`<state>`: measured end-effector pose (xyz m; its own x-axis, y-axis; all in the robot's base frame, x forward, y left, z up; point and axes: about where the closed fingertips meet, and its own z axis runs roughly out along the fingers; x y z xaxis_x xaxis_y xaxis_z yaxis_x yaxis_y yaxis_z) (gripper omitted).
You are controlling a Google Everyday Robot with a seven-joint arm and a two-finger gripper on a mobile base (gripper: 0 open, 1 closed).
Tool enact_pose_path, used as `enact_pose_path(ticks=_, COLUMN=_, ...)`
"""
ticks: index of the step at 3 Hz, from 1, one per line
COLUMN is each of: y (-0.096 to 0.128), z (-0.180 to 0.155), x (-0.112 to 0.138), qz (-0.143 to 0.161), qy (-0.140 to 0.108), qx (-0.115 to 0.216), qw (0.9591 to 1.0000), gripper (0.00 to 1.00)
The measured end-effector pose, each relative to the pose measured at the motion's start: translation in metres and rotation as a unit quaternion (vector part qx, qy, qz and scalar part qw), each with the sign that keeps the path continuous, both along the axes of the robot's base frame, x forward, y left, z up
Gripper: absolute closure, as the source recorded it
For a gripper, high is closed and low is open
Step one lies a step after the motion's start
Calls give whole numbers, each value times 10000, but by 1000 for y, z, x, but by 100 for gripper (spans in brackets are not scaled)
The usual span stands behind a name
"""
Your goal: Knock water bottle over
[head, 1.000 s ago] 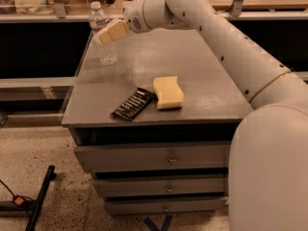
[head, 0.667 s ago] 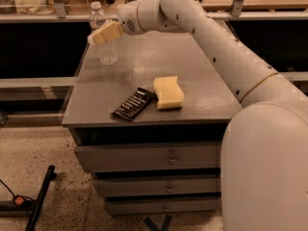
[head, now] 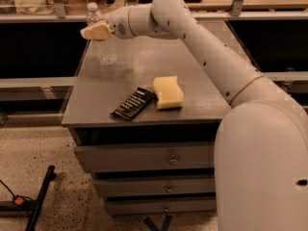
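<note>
Sliding leftward since a second ago, the claw [head: 94, 32] now overlaps the upper part of the water bottle [head: 106, 54] at label height. Whether it is apart or together I cannot tell. The bottle still stands upright near the far left corner of the worktop [head: 192, 110], so the knock looks begun, not finished. The left edge lies just beside it, while open surface stretches right and forward toward the sponge [head: 168, 93] and black packet [head: 133, 103].

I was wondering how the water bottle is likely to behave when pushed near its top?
The water bottle stands upright, tall and narrow, so a push from the gripper, level with its upper part, would probably tip it easily. It looks see-through, so likely light. Being round, it may roll toward the table's nearby edge.
</note>
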<state>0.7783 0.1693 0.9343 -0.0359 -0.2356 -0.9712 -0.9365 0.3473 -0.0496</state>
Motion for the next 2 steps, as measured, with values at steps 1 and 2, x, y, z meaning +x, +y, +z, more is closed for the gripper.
enact_pose_path(ticks=1, y=0, z=-10, x=1, qz=-118, qy=291, qx=519, qw=9982, gripper=64)
enact_pose_path(ticks=2, y=-13, z=-2, x=5, qz=-278, qy=302, qx=632, qw=9972, gripper=86)
